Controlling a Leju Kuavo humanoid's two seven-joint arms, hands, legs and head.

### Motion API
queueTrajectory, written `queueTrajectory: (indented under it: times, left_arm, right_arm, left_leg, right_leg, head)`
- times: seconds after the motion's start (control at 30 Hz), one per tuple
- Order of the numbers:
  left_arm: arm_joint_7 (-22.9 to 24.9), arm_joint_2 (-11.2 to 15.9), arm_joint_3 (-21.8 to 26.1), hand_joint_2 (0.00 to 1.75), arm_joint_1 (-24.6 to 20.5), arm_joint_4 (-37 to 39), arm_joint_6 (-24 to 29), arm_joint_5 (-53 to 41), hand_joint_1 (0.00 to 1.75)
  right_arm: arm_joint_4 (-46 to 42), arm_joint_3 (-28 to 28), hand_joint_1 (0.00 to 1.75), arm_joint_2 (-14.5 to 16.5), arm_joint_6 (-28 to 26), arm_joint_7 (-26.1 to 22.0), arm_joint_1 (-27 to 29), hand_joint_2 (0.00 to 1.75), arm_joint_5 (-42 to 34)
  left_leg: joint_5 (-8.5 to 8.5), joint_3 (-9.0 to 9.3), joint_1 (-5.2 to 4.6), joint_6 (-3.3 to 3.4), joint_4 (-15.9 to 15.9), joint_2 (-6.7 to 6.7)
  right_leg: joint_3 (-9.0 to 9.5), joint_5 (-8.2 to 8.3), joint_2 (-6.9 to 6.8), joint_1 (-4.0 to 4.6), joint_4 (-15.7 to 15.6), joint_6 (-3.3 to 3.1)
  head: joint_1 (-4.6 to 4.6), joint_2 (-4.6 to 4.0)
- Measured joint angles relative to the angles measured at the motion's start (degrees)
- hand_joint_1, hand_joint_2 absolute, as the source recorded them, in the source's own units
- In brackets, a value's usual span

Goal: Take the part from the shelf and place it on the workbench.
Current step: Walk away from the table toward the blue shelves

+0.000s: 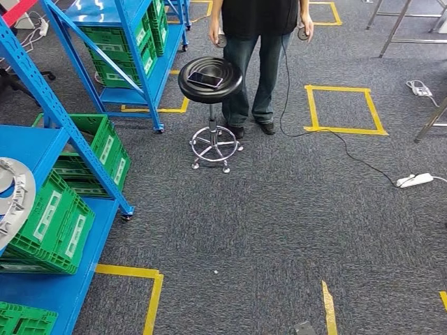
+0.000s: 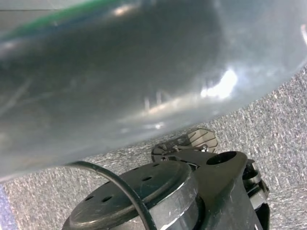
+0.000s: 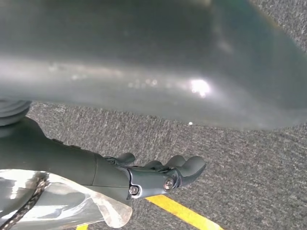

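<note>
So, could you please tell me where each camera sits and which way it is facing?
Head view: high on the body, facing forward and down: grey carpet, blue shelf, green crates, stool, a standing person.
Left wrist view: at the left wrist, facing the carpet; a blurred grey surface looms close.
Right wrist view: at the right wrist, facing the carpet; the right hand, fingers outstretched, empty.
Shared: head and right wrist views both show yellow floor tape.

A silver ring-shaped metal part (image 1: 13, 199) sits at the left edge. It rests on the blue shelf (image 1: 31, 146), above green crates.
</note>
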Motion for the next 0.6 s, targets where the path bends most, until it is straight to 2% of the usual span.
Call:
queueTrajectory:
  times: [0.23,0.3,0.37,0.4,0.47,0.53,0.57,0.6]
  left_arm:
    - [0.19,0.0,0.03,0.0,0.0,0.0,-0.2,0.08,0.0]
    - [0.34,0.08,0.04,0.0,0.0,0.0,-0.41,0.1,0.0]
    - [0.37,0.13,0.05,0.0,-0.01,0.0,-0.53,0.0,0.0]
    - [0.37,0.1,0.06,0.0,-0.02,0.0,-0.57,-0.08,0.0]
    - [0.37,0.05,0.06,0.0,-0.07,0.0,-0.61,-0.18,0.0]
    - [0.37,0.07,0.07,0.0,-0.1,0.0,-0.61,-0.21,0.0]
    - [0.37,0.07,0.08,0.0,-0.09,0.0,-0.61,-0.21,0.0]
    - [0.37,0.07,0.08,0.0,-0.08,0.0,-0.61,-0.22,0.0]
  right_arm:
    - [0.0,0.0,0.0,0.0,-0.03,0.04,0.0,0.0,0.01]
    - [0.0,0.0,0.0,0.06,-0.09,0.04,0.0,0.0,0.03]
    - [0.0,0.0,0.0,0.13,-0.14,0.03,-0.02,0.0,0.07]
    - [0.0,0.0,0.0,0.13,-0.16,0.02,-0.03,0.0,0.09]
    - [0.0,0.0,0.0,0.13,-0.2,0.0,-0.04,0.0,0.11]
    - [0.01,0.01,0.0,0.13,-0.21,0.02,0.07,0.0,0.11]
    - [0.02,0.01,0.0,0.13,-0.21,0.03,0.16,0.0,0.11]
    - [0.02,0.02,0.0,0.13,-0.22,0.04,0.22,0.0,0.11]
  left_leg:
    - [0.0,0.0,0.06,0.0,-0.01,0.0]
    - [-0.1,-0.02,-0.08,0.49,0.0,0.0]
    - [0.27,0.74,0.02,1.41,-1.32,-0.01]
    - [0.63,1.3,0.18,1.81,-2.26,0.01]
    - [1.08,2.1,0.4,2.2,-3.36,0.03]
    - [0.97,2.19,0.43,2.17,-3.35,-0.06]
    - [0.82,2.24,0.47,2.01,-3.27,-0.13]
    - [0.68,2.3,0.53,1.82,-3.19,-0.2]
  right_leg:
    - [-0.01,-0.02,0.0,0.04,0.01,-0.02]
    - [0.12,0.13,-0.06,-0.09,-0.39,0.33]
    - [0.4,0.15,0.0,-0.14,-0.79,0.85]
    - [0.11,-0.4,0.2,-0.11,-0.08,0.94]
    - [-2.55,-3.05,0.75,-0.18,5.06,1.03]
    - [-6.91,-5.83,1.01,-0.46,12.64,1.33]
    - [-8.42,-6.11,1.02,-0.66,14.89,1.56]
    - [-9.24,-5.8,1.01,-0.85,15.82,1.78]
  head:
    - [0.0,0.0]
    - [-0.03,0.0]
    - [0.02,0.0]
    - [0.1,0.0]
    - [0.34,0.0]
    - [0.39,0.0]
    - [0.38,0.0]
    - [0.38,0.0]
